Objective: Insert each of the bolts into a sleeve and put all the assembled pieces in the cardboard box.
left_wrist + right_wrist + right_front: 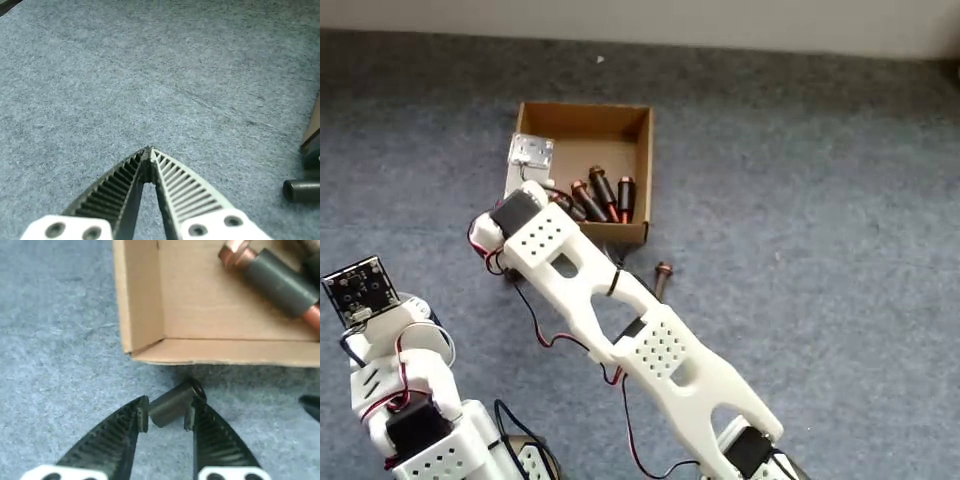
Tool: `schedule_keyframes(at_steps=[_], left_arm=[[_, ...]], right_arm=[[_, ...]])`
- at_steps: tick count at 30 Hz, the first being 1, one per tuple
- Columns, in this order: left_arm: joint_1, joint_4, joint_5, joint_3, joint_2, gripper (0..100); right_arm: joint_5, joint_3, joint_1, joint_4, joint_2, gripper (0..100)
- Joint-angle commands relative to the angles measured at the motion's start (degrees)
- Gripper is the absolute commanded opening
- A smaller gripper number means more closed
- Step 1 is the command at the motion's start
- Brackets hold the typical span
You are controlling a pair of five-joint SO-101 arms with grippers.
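Sleeve (172, 405) gripped in right fingers (117, 437), just outside cardboard box (142, 300); bolt (663, 278) lies nearby.

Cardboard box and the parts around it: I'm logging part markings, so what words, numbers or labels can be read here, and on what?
None can be read.
The cardboard box has plain walls.
The sleeve in the right gripper and the assembled pieces in the box show no marks.
Any print on the dark board on an arm is too small to tell.
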Motion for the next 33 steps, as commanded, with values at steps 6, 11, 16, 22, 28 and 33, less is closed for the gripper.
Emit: schedule_keyframes(at_steps=[6,11,16,22,28,33], left_arm=[[-0.66,-1.32,0.44,-1.36,-0.31,1],[-0.66,-1.32,0.44,-1.36,-0.31,1],[-0.66,-1.32,0.44,-1.36,-0.31,1],[-0.66,-1.32,0.44,-1.36,-0.31,1],[-0.66,-1.41,0.35,-0.92,-0.4,1],[-0.66,-1.41,0.35,-0.84,-0.4,1]], right_arm=[[-0.44,0.22,0.66,-3.74,1.01,11.0],[-0.62,-0.22,0.75,3.3,1.89,14.4],[-0.62,-1.63,0.75,5.49,1.45,18.8],[-0.62,-1.63,0.66,6.55,1.54,18.8],[-0.62,-1.54,0.48,7.6,1.54,18.8],[-0.53,-1.89,-1.36,12.53,1.54,18.8]])
